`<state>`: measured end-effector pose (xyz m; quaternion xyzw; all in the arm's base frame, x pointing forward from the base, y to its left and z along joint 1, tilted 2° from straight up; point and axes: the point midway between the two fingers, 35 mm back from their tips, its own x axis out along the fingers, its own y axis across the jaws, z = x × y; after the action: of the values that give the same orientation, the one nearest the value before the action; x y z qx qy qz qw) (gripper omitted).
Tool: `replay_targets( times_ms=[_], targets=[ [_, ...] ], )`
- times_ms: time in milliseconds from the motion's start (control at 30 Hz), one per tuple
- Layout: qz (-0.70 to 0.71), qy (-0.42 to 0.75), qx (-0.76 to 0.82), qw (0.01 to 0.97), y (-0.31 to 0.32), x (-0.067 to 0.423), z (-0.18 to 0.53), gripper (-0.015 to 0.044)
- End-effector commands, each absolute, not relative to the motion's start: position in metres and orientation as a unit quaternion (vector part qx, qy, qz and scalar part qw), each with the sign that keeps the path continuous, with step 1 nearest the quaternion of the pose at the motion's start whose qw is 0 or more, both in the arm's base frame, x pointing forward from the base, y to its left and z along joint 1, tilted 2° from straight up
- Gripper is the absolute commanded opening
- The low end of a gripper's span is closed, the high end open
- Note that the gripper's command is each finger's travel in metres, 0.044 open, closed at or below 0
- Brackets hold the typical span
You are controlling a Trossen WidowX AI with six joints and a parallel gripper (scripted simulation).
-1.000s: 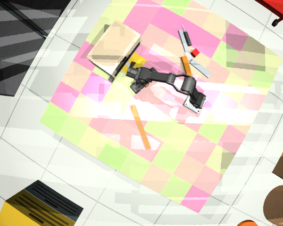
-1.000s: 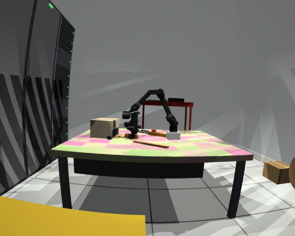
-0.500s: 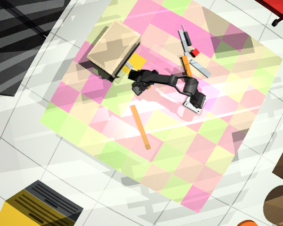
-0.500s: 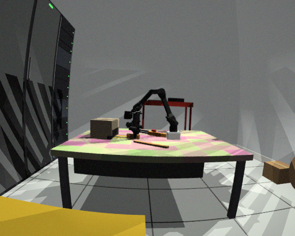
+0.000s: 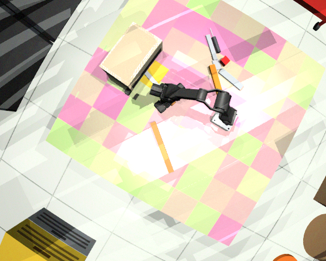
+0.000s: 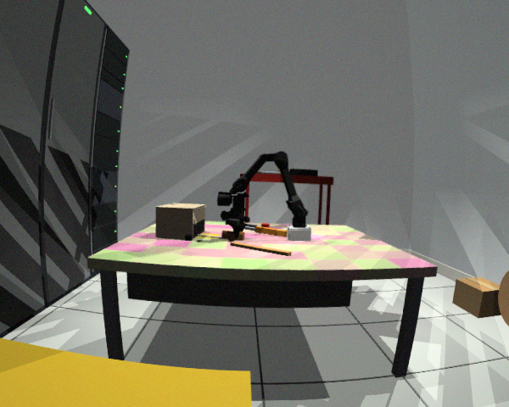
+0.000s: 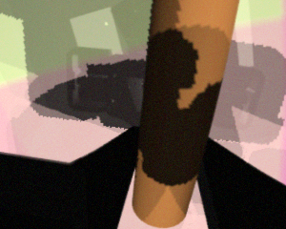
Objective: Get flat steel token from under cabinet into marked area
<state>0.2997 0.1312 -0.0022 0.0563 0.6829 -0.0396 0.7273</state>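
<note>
Token unseen, tool [image 7: 173, 191] clamps orange rod [image 7: 181, 119] (wrist view, probably wooden)

— Where's the arm [image 5: 198, 94]?
— Reaching out from its base [image 5: 217, 121], elbow raised high, wrist angled down toward the table.
— And the gripper [image 7: 169, 157]?
— Clamped on an orange rod [image 7: 181, 110], one dark finger [image 7: 76, 191] on either side

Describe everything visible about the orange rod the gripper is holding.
The orange rod is a smooth, round, plain orange-brown bar with dark shadow patches. The gripper is shut on it, black jaws pressing both sides near its lower end. It runs lengthwise up the wrist view, tilted slightly, above the checkered table. Its far end is out of frame.
</note>
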Motion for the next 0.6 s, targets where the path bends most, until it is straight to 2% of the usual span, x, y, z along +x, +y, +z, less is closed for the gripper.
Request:
replay_targets(
  times_ms=[0,567],
  targets=[
    [-0.040,0.683,0.056,0.727,0.133,0.293,-0.004,0.0000],
    [-0.040,0.684,0.056,0.726,0.136,0.271,-0.005,0.0000]
  ],
)
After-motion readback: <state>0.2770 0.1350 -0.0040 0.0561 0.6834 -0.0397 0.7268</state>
